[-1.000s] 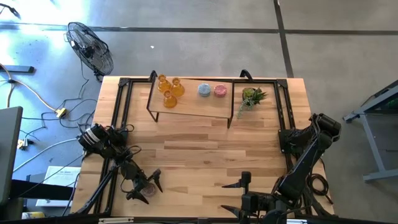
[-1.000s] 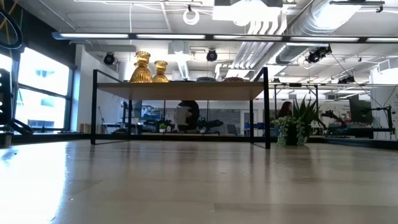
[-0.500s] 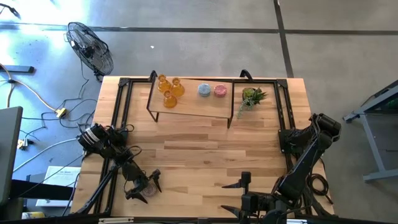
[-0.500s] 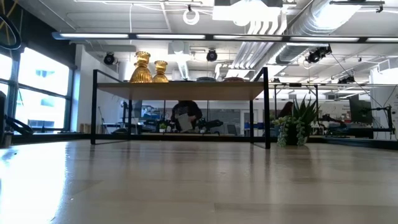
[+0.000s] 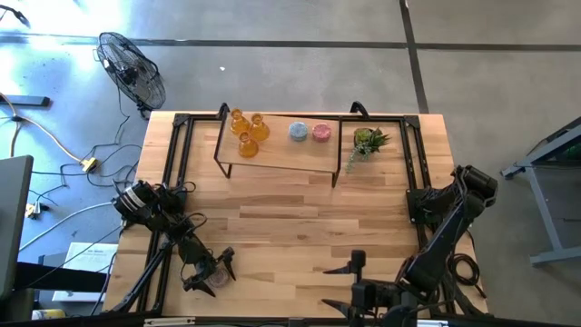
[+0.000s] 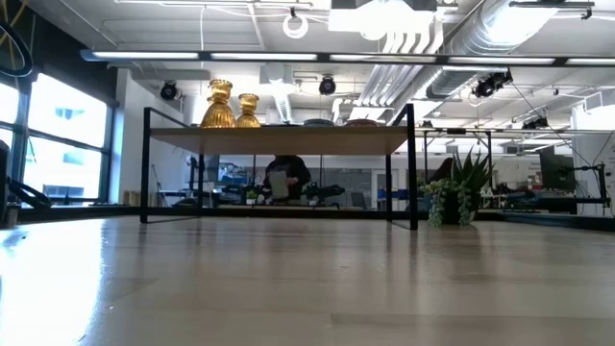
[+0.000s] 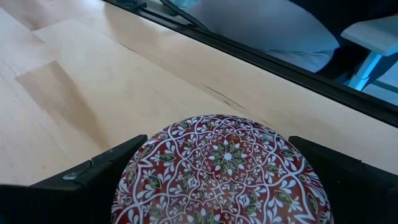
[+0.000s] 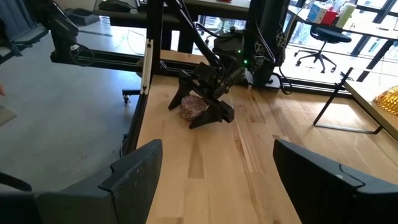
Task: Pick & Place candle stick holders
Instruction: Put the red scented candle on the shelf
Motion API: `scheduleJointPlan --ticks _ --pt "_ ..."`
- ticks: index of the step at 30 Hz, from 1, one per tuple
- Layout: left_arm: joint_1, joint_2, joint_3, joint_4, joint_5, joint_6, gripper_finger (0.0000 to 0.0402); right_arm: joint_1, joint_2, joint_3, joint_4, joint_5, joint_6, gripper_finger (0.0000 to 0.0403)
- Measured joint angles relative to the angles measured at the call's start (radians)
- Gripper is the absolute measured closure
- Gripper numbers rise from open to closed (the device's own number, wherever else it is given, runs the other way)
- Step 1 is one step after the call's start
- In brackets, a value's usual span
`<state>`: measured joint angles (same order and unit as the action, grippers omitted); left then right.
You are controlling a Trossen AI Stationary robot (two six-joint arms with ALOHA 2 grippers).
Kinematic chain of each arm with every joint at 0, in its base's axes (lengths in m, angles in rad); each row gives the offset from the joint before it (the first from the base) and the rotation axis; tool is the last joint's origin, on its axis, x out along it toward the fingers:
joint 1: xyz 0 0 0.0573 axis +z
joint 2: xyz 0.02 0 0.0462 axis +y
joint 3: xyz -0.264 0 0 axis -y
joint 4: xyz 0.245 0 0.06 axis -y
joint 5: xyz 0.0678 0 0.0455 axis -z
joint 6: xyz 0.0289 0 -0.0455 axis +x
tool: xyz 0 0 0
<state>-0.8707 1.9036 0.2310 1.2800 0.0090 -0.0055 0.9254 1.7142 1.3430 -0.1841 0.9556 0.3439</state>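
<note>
Amber and round holders (image 5: pixel 243 132) sat on the shelf (image 5: pixel 277 156); left pincer (image 5: pixel 210 272) straddled the last patterned holder (image 7: pixel 221 168), jaws wide, near the desk's front-left corner.

Red-and-white floral-patterned holder (image 7: pixel 221 171); amber holders (image 5: pixel 246 132) on shelf.
</note>
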Motion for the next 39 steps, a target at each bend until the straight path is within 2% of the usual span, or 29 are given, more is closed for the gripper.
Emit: scheduleJointPlan --ticks 39 --pt "0.000 0.001 0.000 -0.001 -0.020 -0.051 0.0025 -0.003 0.000 0.000 -0.003 0.001 0.014 0.0100"
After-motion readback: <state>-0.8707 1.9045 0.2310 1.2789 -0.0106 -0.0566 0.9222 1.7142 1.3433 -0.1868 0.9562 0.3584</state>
